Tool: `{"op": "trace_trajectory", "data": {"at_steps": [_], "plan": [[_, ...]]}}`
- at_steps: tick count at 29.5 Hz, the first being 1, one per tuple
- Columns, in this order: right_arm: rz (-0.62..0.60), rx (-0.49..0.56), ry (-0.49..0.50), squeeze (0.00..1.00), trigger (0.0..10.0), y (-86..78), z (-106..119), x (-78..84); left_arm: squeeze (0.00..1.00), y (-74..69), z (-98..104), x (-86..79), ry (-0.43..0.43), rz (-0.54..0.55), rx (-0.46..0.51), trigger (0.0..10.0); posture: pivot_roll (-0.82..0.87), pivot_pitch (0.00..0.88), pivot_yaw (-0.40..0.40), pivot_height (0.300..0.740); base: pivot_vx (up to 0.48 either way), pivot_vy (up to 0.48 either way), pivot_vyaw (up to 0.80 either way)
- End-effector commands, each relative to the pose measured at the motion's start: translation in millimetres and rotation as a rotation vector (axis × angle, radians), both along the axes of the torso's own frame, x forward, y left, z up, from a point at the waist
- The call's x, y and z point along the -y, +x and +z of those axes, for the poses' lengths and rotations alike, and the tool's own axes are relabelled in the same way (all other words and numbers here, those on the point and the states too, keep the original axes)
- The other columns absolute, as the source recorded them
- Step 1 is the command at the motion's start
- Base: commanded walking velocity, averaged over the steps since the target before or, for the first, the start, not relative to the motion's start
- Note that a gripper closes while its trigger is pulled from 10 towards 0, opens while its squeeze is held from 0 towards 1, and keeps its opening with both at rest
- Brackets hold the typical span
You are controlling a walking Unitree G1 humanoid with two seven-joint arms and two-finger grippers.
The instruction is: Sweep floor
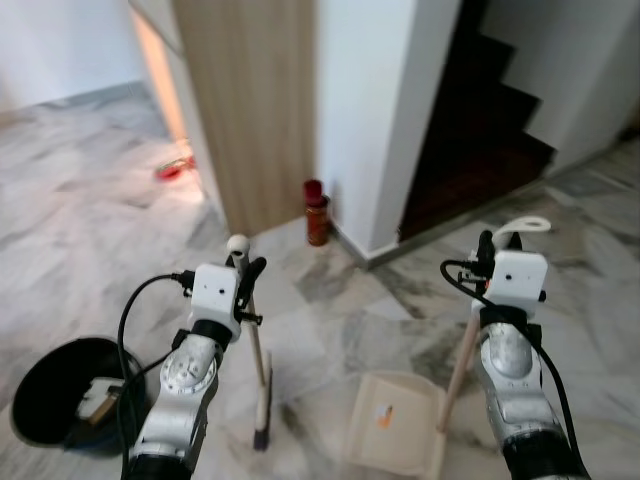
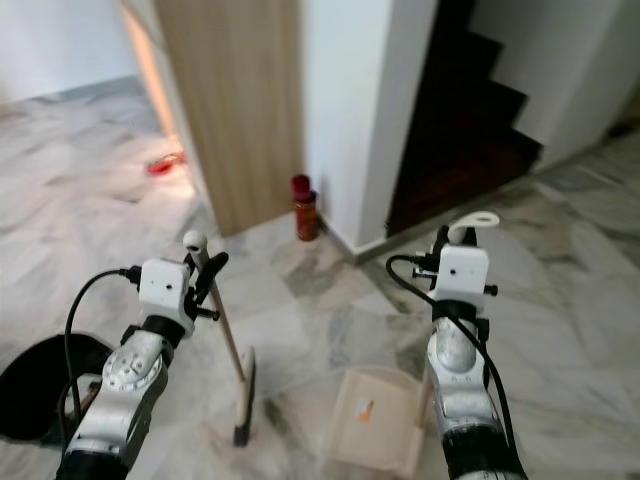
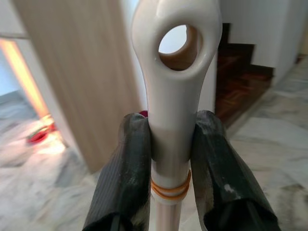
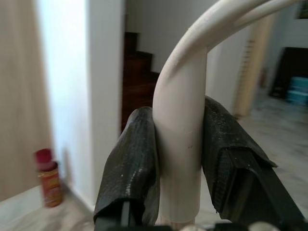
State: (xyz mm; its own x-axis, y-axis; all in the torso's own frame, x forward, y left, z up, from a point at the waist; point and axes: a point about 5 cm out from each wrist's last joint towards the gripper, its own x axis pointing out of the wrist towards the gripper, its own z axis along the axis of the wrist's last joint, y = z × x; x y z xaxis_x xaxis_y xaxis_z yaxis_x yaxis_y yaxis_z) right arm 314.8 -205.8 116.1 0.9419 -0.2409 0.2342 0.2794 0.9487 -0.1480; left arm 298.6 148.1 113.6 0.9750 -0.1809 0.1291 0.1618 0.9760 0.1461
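Left end effector is clamped on the broom handle just below its hanging eye; right end effector is closed round the dustpan handle under its curved grip. Broom head and dustpan rest on the marble floor, near each other (no debris visible between them). Judgement: tools in hand, sweeping apparently not begun; black bin stands at the robot's left

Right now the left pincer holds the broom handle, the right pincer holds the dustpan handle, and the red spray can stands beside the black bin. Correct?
One slip: the red spray can stands at the foot of the wooden panel, far from the black bin, as the left eye view shows. The left pincer does hold the broom handle; the right pincer holds the dustpan handle.
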Motion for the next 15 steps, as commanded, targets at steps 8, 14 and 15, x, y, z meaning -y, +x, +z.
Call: {"op": "trace_trajectory", "data": {"at_steps": [8, 14, 15], "plan": [[0.014, 0.025, -0.007, 0.0, 10.0, -1.2, 5.0, -5.1, 0.0, 2.5, 5.7, -3.5, 0.021, 0.017, 0.053, 10.0, -0.06, 0.0, 0.012, 0.74, 0.0, -0.194, -0.8], [0.017, 0.023, -0.006, 0.0, 10.0, -1.2, 4.6, -6.6, 0.0, 5.3, 6.5, -3.7, 0.014, 0.012, 0.058, 10.0, -0.06, 0.0, 0.016, 0.74, 0.0, 0.0, -0.8], [0.017, 0.023, -0.006, 0.0, 10.0, -1.2, 4.6, -6.6, 0.0, 5.4, 6.5, -3.8, 0.014, 0.012, 0.058, 10.0, -0.06, 0.0, 0.016, 0.74, 0.0, 0.0, -0.8]]}}
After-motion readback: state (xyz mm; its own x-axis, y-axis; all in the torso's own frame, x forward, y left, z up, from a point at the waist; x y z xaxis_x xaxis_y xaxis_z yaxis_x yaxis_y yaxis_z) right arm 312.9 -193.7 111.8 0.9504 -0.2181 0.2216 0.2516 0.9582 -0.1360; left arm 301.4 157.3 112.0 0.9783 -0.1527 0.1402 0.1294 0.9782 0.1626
